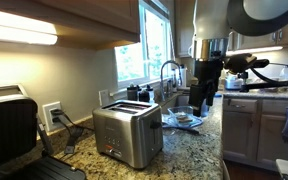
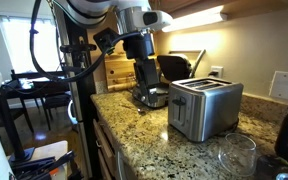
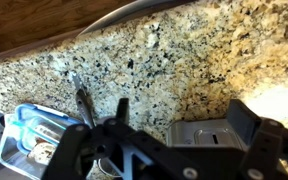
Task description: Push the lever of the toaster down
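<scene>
The brushed steel two-slot toaster (image 1: 127, 135) stands on the granite counter, with a small red dot low on its near end; it shows in both exterior views (image 2: 204, 108). My gripper (image 1: 200, 100) hangs on the arm beside the toaster, toward the counter's front edge, well above the counter (image 2: 144, 86). In the wrist view the gripper (image 3: 184, 120) is open and empty, and the toaster's top (image 3: 206, 133) shows between the two fingers, farther off. I can make out the lever.
A larger black-and-silver appliance (image 1: 6, 125) stands beside the toaster. A faucet (image 1: 169, 72) and a glass dish (image 1: 182, 121) are near the gripper. A blue-rimmed container (image 3: 29, 135) lies under the wrist. A glass bowl (image 2: 234, 155) sits near the counter edge.
</scene>
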Motion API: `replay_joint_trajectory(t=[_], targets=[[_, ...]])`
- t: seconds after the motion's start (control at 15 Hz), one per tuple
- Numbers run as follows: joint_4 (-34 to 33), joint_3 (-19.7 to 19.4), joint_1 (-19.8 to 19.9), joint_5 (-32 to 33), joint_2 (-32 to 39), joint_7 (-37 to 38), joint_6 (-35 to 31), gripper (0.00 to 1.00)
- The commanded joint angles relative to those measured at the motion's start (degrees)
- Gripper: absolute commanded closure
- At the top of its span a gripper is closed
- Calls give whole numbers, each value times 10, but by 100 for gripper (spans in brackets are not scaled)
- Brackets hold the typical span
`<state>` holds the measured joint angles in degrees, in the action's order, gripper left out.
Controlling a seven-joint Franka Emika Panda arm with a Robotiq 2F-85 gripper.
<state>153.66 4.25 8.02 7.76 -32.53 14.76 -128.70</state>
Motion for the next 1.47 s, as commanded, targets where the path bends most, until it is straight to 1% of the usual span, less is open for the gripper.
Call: replay_joint_trajectory(t=[0.0,0.27,0.4,0.73,0.87,1.0,1.07,1.13,1.33,1.4], targets=[[-1,-4,-4,3,0,2,2,0],[-3,-3,-6,2,1,2,3,0],[-11,-4,-13,-8,4,-2,8,0],[-55,-5,-45,-46,18,-18,18,0],[-78,-14,-61,-65,39,-45,15,0],[-98,-17,-69,-73,62,-67,9,0],[-109,-16,-68,-71,76,-70,10,8],[-118,-17,-68,-69,91,-76,6,26],[-144,-21,-65,-68,129,-87,6,46],[-149,-23,-65,-68,138,-92,2,54]])
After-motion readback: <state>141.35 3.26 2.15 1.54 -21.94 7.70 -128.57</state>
